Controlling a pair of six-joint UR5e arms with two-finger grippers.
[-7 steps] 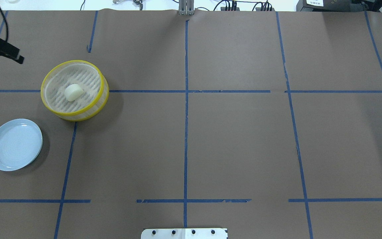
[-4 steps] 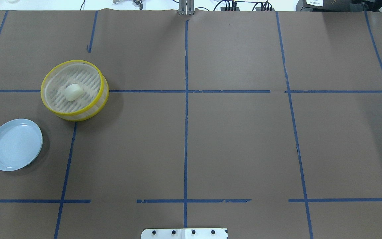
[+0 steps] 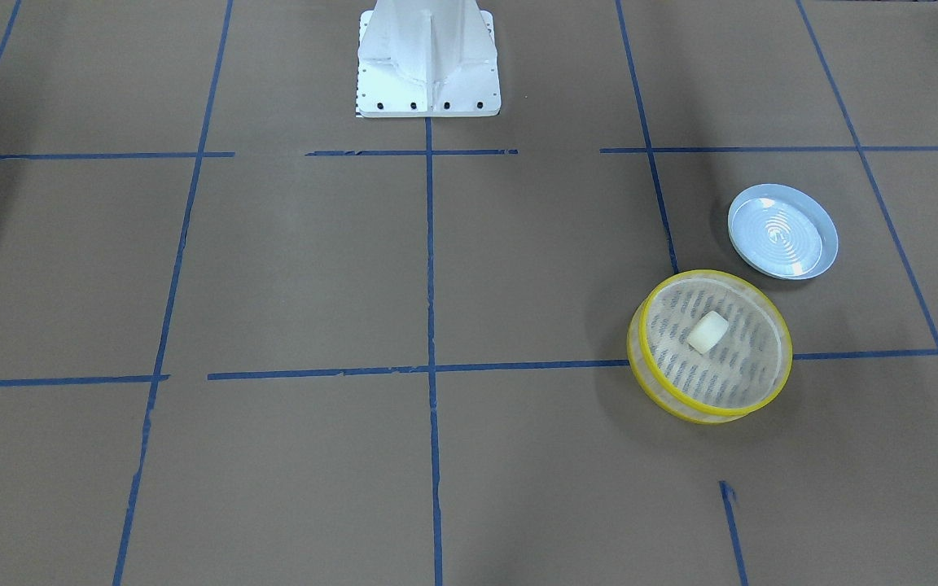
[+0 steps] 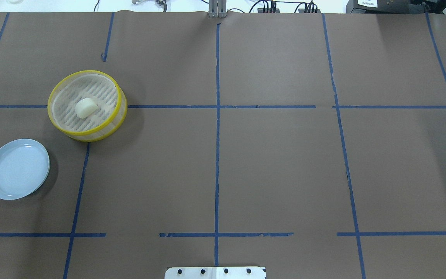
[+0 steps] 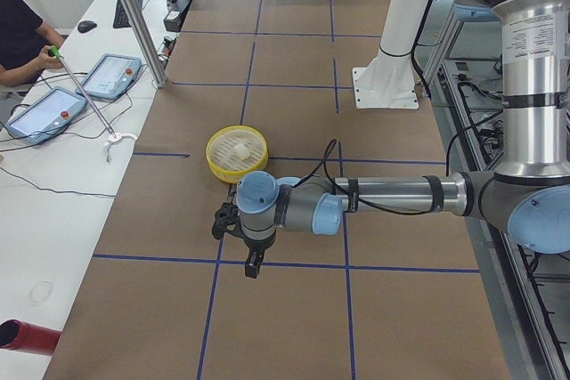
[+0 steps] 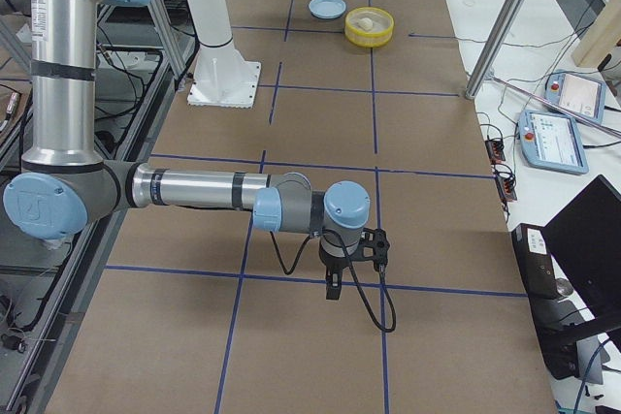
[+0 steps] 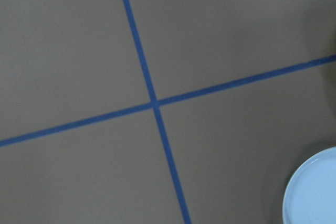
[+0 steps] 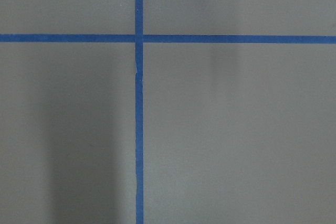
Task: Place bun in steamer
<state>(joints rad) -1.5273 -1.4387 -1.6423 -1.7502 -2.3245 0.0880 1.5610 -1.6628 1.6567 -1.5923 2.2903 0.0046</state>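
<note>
The cream-white bun lies on the slotted floor of the yellow-rimmed steamer at the table's left. It lies there too in the front view: bun, steamer. My left gripper shows only in the exterior left view, over the table, to the left of the steamer; I cannot tell if it is open or shut. My right gripper shows only in the exterior right view, over bare paper far from the steamer; I cannot tell its state either.
A pale blue plate with nothing on it sits near the steamer, towards the robot's side; its edge shows in the left wrist view. The robot's white base stands at the table's middle edge. Blue tape lines cross the brown paper.
The left gripper, at the overhead view's left edge one second ago, has moved out of that view. The bun, steamer and plate have not moved.
</note>
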